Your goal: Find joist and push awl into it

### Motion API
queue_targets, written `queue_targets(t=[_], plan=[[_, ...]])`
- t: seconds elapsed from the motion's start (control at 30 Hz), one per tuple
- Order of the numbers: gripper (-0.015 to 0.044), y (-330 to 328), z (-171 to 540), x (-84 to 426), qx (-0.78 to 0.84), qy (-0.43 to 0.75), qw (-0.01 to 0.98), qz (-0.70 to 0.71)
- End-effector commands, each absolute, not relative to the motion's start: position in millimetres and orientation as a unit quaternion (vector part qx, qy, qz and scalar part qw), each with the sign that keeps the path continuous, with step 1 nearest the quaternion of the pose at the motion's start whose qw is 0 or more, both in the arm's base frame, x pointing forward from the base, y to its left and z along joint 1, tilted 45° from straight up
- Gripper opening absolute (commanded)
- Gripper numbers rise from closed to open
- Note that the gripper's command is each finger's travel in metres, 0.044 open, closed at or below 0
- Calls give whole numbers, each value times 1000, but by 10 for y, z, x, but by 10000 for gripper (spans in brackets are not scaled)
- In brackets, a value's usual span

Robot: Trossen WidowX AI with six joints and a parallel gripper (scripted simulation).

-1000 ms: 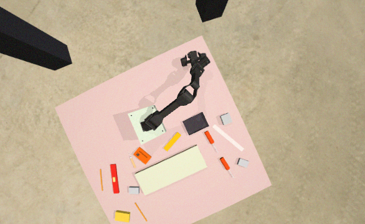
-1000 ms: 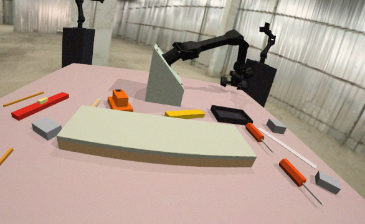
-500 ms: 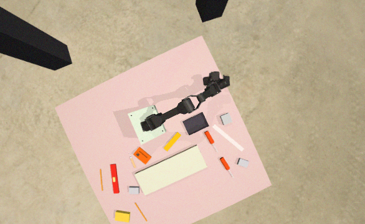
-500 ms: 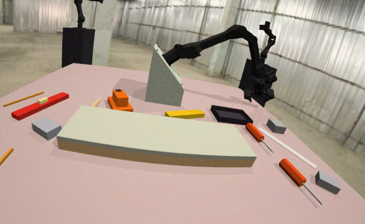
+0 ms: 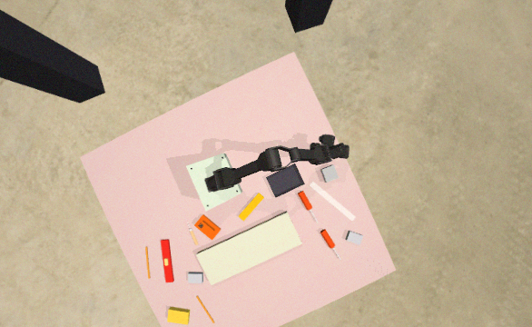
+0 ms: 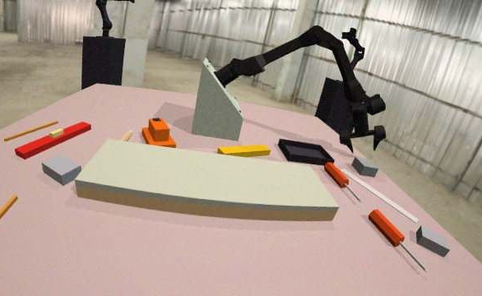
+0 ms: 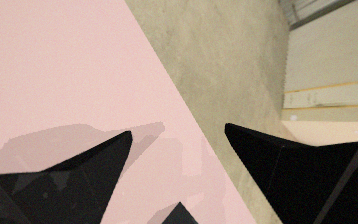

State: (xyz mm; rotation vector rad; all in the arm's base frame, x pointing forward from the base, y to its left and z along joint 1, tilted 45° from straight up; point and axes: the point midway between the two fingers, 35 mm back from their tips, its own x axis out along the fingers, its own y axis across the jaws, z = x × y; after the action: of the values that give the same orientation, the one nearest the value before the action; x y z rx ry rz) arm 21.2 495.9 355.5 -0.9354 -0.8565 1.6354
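Observation:
The orange stud finder (image 5: pixel 211 231) (image 6: pixel 159 132) stands on the table left of the arm's stand, beyond the panel. The long pale floor panel (image 5: pixel 250 250) (image 6: pixel 208 177) lies on its brown base; no hole shows. The black tray (image 5: pixel 285 181) (image 6: pixel 307 152) is empty. Two orange-handled tools with thin shafts lie right of the panel: a nearer one (image 5: pixel 328 239) (image 6: pixel 386 227) and a farther one (image 5: pixel 305 201) (image 6: pixel 336 174); I cannot tell which is the awl. My gripper (image 6: pixel 363 150) (image 7: pixel 179 131) is open and empty, above the table's right edge near a grey block.
Grey blocks (image 5: pixel 330 173) (image 6: pixel 364 167) (image 5: pixel 354 237) (image 6: pixel 432 241) and a white strip (image 5: pixel 332 201) (image 6: pixel 378 195) lie at the right. A yellow bar (image 5: pixel 251 206) (image 6: pixel 243 150) lies between stand and panel. A red level (image 5: pixel 167 268) (image 6: pixel 74 131) lies at the left.

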Motion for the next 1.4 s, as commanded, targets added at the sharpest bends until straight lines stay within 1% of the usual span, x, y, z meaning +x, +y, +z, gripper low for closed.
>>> queue_targets(t=[0.0, 0.13, 0.27, 0.6, 0.9, 1.07, 1.17, 1.37], plan=[[440, 4859, 3645, 774, -402, -329, 556, 649], [440, 4694, 3752, 1212, -401, -300, 594, 630], [440, 4605, 3684, 1587, -411, -276, 622, 607], [440, 4165, 2860, 2781, -475, -152, 654, 568], [440, 3392, 2027, 3738, -476, -17, 694, 540], [440, 2862, 1533, 4076, -468, 69, 708, 525], [440, 2602, 1276, 4179, -460, 107, 710, 523], [440, 1846, 643, 4309, -443, 206, 714, 502]])
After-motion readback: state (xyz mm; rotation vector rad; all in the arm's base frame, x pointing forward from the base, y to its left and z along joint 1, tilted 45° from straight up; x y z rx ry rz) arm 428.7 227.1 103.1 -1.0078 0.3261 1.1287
